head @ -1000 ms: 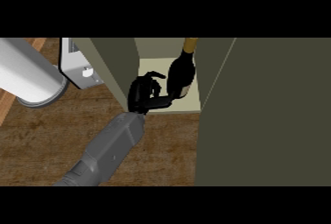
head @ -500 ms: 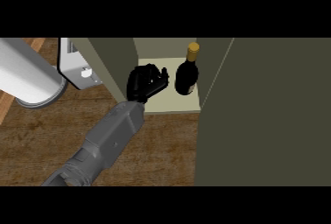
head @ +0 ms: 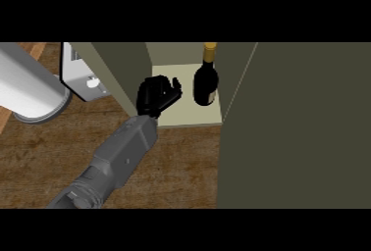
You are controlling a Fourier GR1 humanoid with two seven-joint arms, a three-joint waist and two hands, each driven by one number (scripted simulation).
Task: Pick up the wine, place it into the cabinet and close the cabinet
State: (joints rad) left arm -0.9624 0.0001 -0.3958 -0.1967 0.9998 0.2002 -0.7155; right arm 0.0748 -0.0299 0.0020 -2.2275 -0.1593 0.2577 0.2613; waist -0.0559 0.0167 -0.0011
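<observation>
So the left robot hand is letting go now. A second ago it was wrapped around the wine, and now it's sitting just left of the bottle with its fingers curled and holding nothing, with a clear gap between them. The wine is standing upright inside the cabinet, on the pale shelf over toward the right side. I'm not seeing anything else in there. The placing part looks done to me. The cabinet door is hanging wide open on the right, so closing it is what's left.
</observation>
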